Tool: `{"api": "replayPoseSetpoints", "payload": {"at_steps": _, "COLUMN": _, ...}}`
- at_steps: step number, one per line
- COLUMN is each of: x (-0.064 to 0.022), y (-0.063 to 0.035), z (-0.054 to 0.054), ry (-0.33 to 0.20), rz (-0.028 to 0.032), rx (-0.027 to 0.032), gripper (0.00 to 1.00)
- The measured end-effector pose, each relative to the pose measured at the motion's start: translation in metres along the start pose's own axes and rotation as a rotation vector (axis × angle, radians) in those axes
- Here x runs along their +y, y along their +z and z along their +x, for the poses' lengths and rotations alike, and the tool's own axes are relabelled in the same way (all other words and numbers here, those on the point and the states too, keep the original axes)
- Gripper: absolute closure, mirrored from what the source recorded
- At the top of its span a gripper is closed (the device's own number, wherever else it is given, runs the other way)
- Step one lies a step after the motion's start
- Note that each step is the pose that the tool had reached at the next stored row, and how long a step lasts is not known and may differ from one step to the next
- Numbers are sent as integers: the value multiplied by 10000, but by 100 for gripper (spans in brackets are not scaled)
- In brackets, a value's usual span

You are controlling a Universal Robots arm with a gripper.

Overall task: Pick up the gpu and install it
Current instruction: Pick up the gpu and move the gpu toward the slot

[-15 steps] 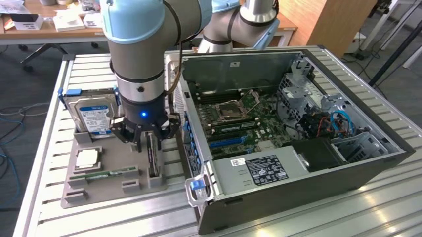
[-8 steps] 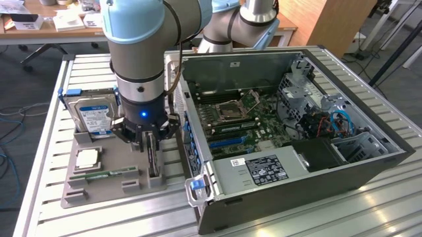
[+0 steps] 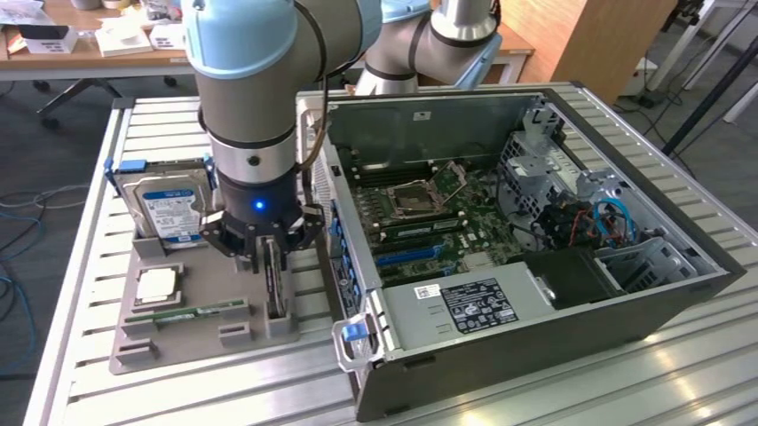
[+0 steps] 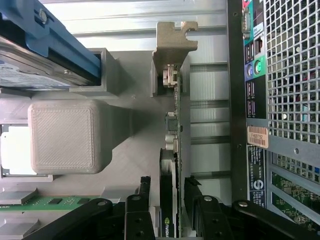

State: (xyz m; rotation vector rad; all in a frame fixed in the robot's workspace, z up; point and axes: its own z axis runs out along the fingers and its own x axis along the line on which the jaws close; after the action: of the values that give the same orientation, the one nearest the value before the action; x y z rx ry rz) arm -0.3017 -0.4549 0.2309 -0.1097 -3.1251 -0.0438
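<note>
Fingers of the black gripper are part open around the gpu, one beside each flat face of the card near its upper edge. Directly beneath the fingers, the gpu stands upright on its long edge, seated in a slot of a grey holder tray. In the wrist view its thin dark edge runs away from the fingers along the slot, with a small green logo on the black part nearest them. Above the fingers, the arm rises straight up, grey with a pale blue joint cap and a blue light at the wrist.

Just beside the fingers, on the exterior view's left, the same tray carries a square processor chip lying flat and, nearer the camera, a narrow green memory stick. Farther from the fingers on that side, a silver hard drive with a blue label stands upright at the tray's back edge.

On the exterior view's right of the fingers, close by, an open computer case lies on its side, showing its motherboard and a grey power supply. Tray and case both rest on a slatted metal table.
</note>
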Motion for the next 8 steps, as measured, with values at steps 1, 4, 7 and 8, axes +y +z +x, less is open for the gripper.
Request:
{"api": "replayPoseSetpoints", "payload": {"at_steps": 1, "x": 0, "y": 0, "z": -1, "ry": 1, "rz": 1, "rx": 0, "gripper": 60}}
{"api": "replayPoseSetpoints", "payload": {"at_steps": 4, "x": 0, "y": 0, "z": -5, "ry": 0, "rz": 1, "rx": 0, "gripper": 60}}
{"api": "replayPoseSetpoints", "payload": {"at_steps": 7, "x": 0, "y": 0, "z": -6, "ry": 0, "rz": 1, "rx": 0, "gripper": 60}}
{"api": "replayPoseSetpoints", "payload": {"at_steps": 8, "x": 0, "y": 0, "z": -6, "ry": 0, "rz": 1, "rx": 0, "gripper": 60}}
